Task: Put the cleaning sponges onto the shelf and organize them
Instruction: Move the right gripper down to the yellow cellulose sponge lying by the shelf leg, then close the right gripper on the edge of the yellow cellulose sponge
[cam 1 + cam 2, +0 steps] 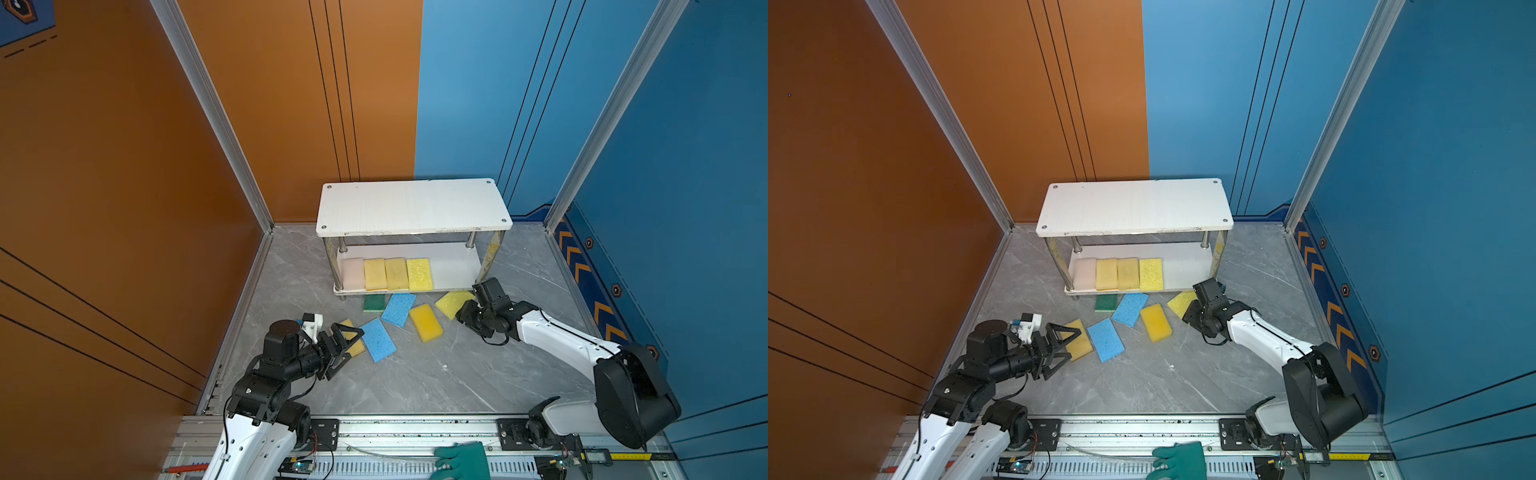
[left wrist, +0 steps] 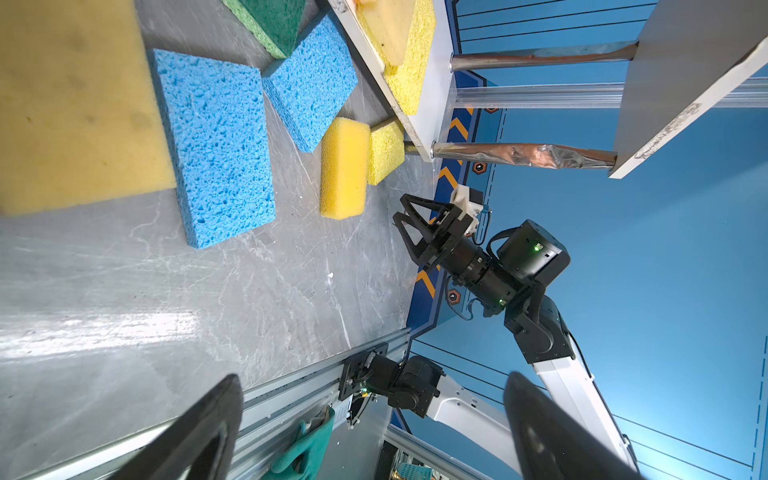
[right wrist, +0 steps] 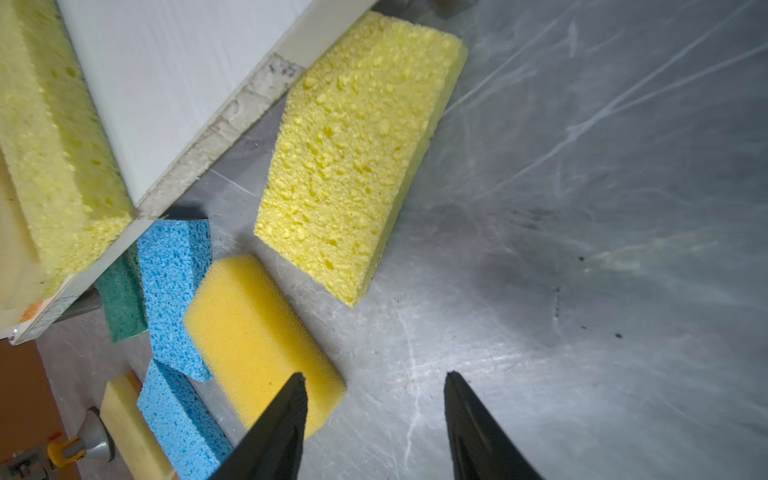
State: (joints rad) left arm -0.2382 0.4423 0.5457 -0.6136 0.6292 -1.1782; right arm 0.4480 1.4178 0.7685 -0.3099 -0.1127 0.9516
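Yellow-pink row, four sponges on shelf | six, seemingly, left on near floor | left gripper wide | right gripper half-open, empty

White arms, black joints, black tapered fingers.

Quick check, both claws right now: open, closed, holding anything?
Left claw: open, holding nothing.
Right claw: open, holding nothing.
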